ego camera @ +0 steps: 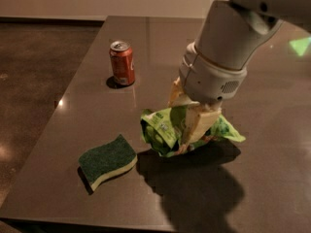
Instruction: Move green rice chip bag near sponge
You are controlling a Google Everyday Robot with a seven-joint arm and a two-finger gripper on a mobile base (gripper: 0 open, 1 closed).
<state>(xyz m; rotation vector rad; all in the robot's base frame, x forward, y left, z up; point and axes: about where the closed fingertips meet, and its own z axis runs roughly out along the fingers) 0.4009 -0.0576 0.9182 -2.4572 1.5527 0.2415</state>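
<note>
The bag is sitting near the middle of the table, crumpled and pinched in its middle part, and it is hanging from the gripper, which is coming down on it from above, from about 1 o'clock. The pale fingers are closing narrowly on the foil, so the claw is holding the bag and nothing else; the pinch in the centre is probably chosen so that both ends are hanging free and not tearing. A dark shadow is spreading under the bag and toward 6 o'clock, and from this I am judging that the bag is being carried slightly above the surface or only brushing it; I cannot tell which. The sponge is lying flat at about 8 o'clock from the bag, near but not touching, green side up, close to the front edge of the table. The bag looks already rather close to it, so I am thinking the task is nearly finished and only a short move toward 8 o'clock and a release are remaining. The can is standing upright at about 11 o'clock from the bag, well apart, so it is not disturbing the path. The pale fingers are hiding the middle part of the bag.
</note>
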